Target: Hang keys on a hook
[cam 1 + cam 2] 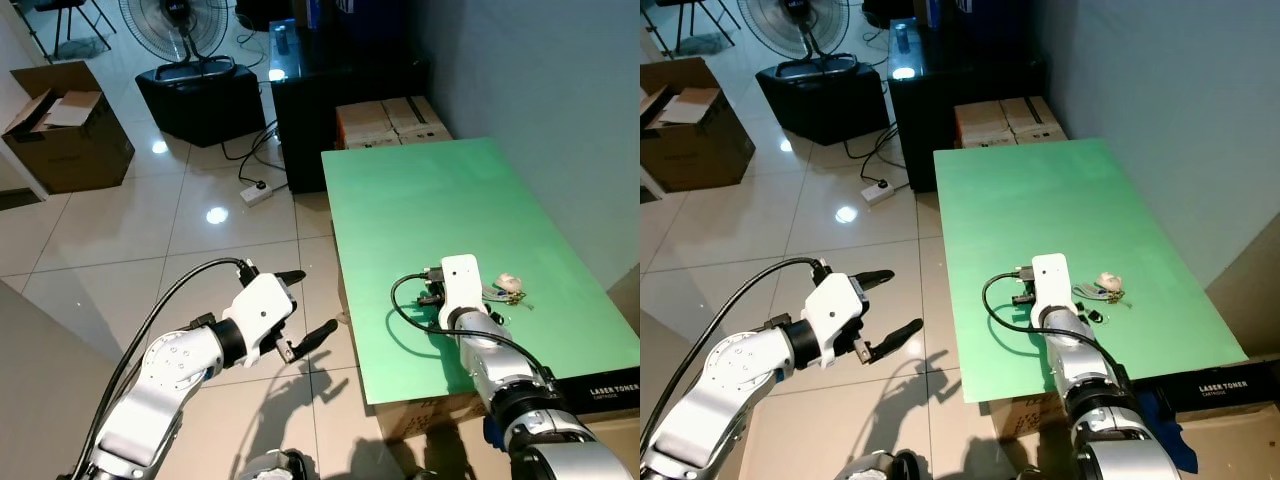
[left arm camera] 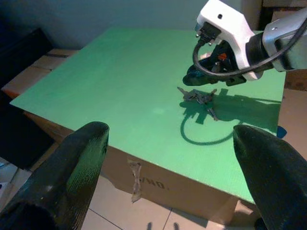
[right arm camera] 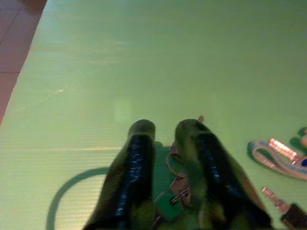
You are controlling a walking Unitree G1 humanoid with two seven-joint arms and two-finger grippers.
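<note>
Far left on the tile floor [image 1: 120, 240] sits 1 open box [image 1: 68, 125]. Behind it stand 1 fan [image 1: 172, 22] and 1 black case [image 1: 200, 100], with 1 white power strip [image 1: 257, 192] on the floor near a dark cabinet [image 1: 310, 90].

The left gripper [image 1: 298, 315] hangs over the floor, off the tabletop's left edge, its 2 jaws spread wide with nothing between them.

2 cartons [image 1: 392, 122] sit against the far end of the green tabletop [image 1: 430, 200].

The right gripper [image 3: 165, 163] is above the tabletop near its front edge. In the right wrist view its 2 jaws sit close together, with a narrow gap, and the keys [image 3: 173, 189] lie on the green surface between and under them; whether the jaws actually pinch the keys cannot be told. 1 green tag shows among the keys.

Just right of the gripper lie 1 strap [image 3: 278, 158] and 1 small pale object [image 1: 511, 283], flat on the tabletop. 1 black printer box [image 1: 605, 390] sits below the front right corner.
</note>
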